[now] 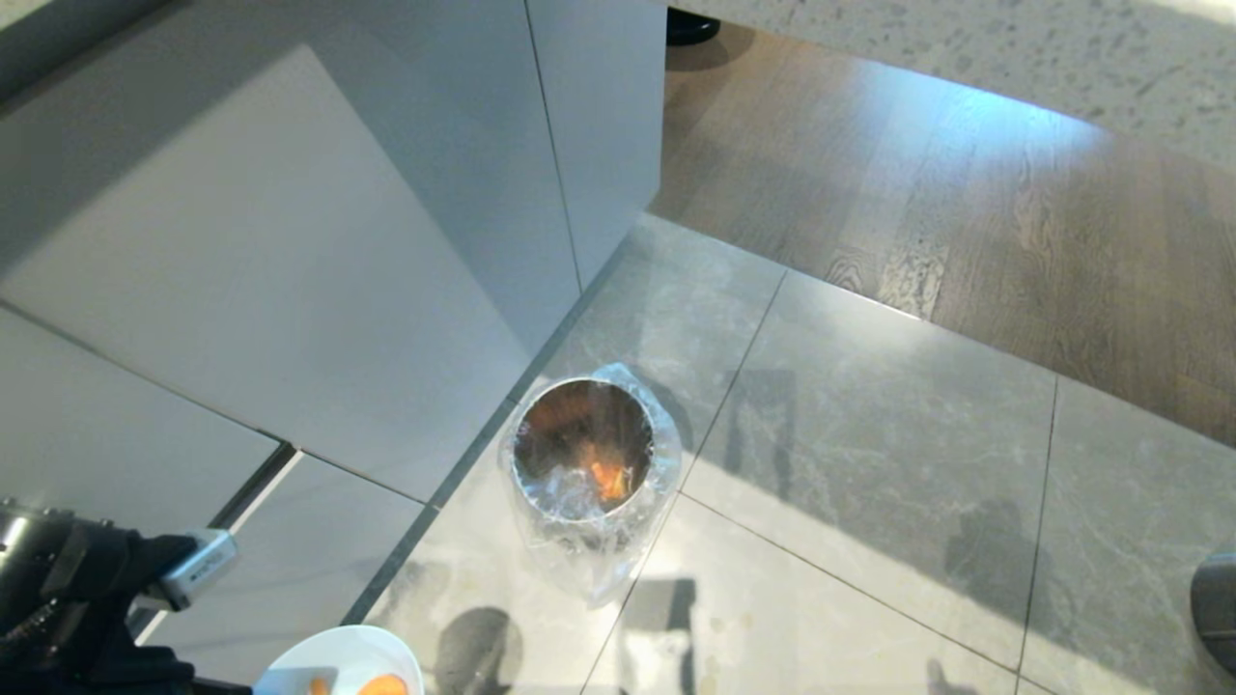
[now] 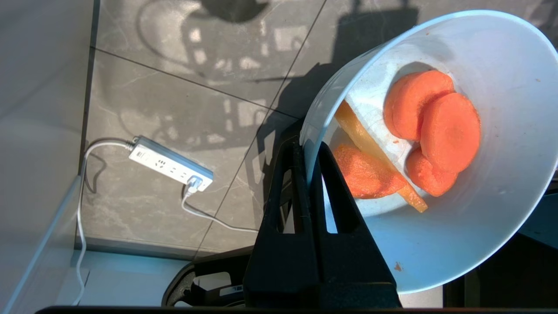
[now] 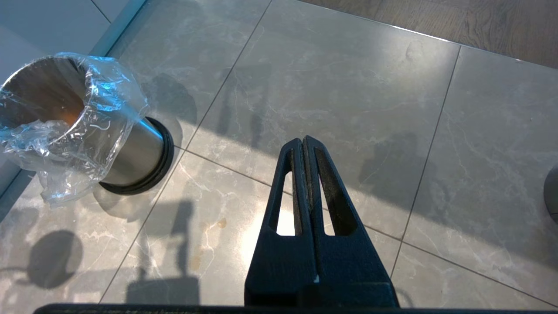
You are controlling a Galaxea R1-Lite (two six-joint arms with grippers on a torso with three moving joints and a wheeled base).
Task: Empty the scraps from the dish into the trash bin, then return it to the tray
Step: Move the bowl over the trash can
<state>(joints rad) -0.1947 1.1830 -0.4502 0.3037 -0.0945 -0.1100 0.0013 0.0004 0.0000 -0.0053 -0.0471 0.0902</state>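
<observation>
One left claw (image 2: 310, 152), clamped shut on the dish (image 2: 457, 244) rim, must carry the scraps (image 2: 436, 131) forward over the trash bin (image 1: 584, 454); we tip only once centred.

A white power strip (image 2: 171, 165) lies on grey floor tiles (image 1: 869, 463).

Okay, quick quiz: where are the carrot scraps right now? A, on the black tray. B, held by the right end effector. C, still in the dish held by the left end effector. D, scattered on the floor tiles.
C: the left end effector is shut on the rim of the dish, and the scraps lie inside it.
</observation>
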